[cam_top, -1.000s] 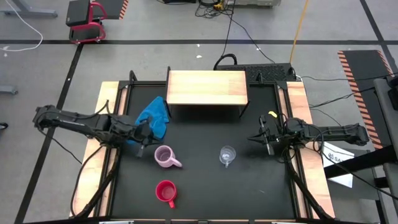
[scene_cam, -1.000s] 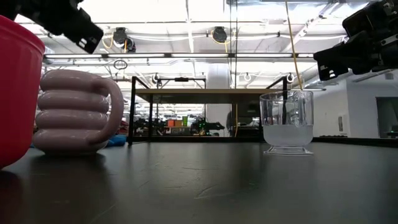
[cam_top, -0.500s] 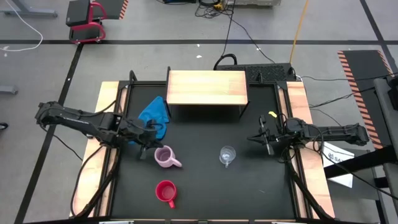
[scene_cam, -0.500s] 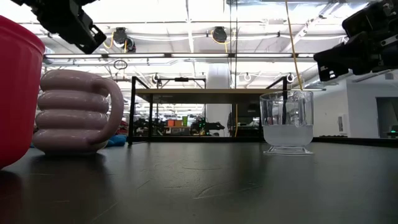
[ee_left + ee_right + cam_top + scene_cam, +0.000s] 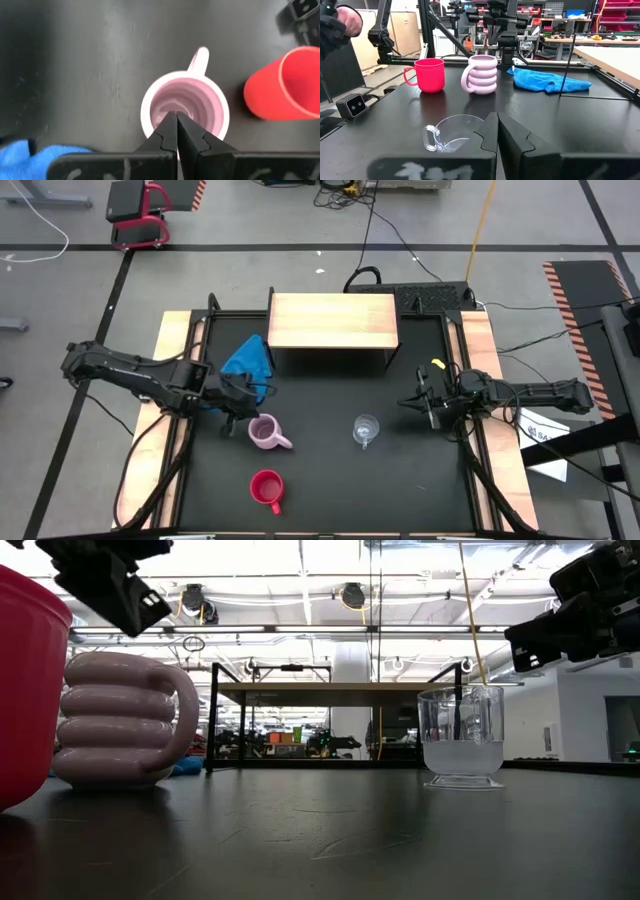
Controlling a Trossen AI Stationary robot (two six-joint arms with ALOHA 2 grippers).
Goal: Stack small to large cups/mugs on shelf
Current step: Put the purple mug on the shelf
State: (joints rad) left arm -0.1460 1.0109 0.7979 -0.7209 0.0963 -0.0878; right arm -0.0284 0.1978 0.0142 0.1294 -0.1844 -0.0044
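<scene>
Directly above the pink mug (image 5: 184, 107) hangs the left tool (image 5: 177, 131), clenched and empty (mug upright on the desk (image 5: 330, 480)); right tool (image 5: 497, 132), clenched, waits beside the glass cup (image 5: 366, 428).

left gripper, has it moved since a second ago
Yes. In the high view the left gripper has shifted toward the pink mug, which stayed put, and now sits just above its rim, fingers shut.
</scene>
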